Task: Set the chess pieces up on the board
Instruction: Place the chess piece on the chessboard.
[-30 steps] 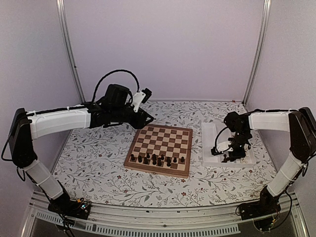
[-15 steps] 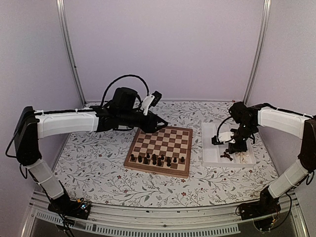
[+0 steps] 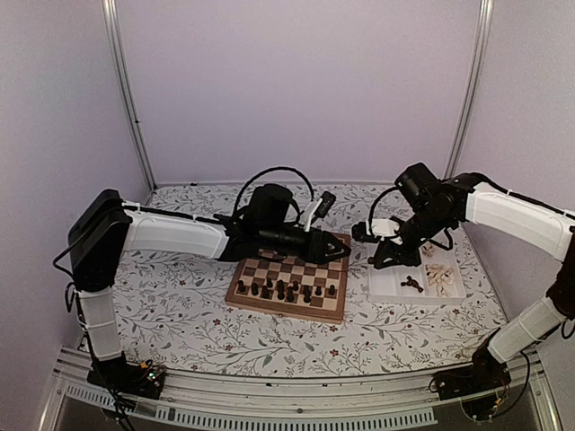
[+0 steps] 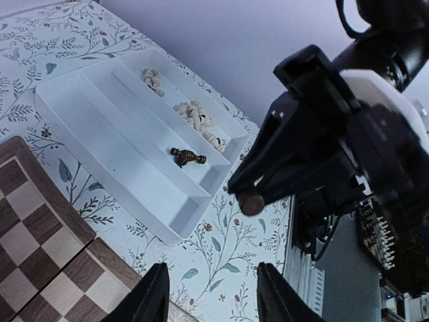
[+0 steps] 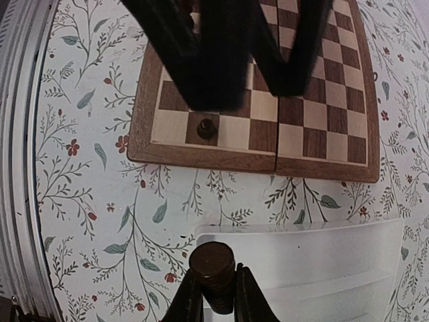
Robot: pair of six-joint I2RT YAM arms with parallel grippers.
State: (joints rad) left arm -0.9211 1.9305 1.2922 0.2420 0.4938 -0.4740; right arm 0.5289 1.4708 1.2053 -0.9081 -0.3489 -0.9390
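The board [image 3: 296,260] lies mid-table with several dark pieces [image 3: 283,289] on its two near rows. My right gripper [image 3: 375,260] hangs over the tray's left edge, between tray and board, shut on a dark piece [image 5: 213,265]. That piece also shows in the left wrist view [image 4: 251,201]. My left gripper [image 3: 339,250] is open and empty above the board's far right corner; in its own view [image 4: 213,298] it hangs over the cloth. In the right wrist view the board [image 5: 322,127] has one dark piece [image 5: 206,127] on the square next to a corner.
A white compartment tray [image 3: 395,289] stands right of the board, holding loose dark pieces [image 3: 411,285] and cream pieces [image 3: 438,277]. The two grippers are close together at the board's right side. A floral cloth [image 3: 180,305] covers the table.
My left arm has swung right along the board's far edge to its right corner. My right gripper has risen out of the tray with a dark piece and moved left toward the board.
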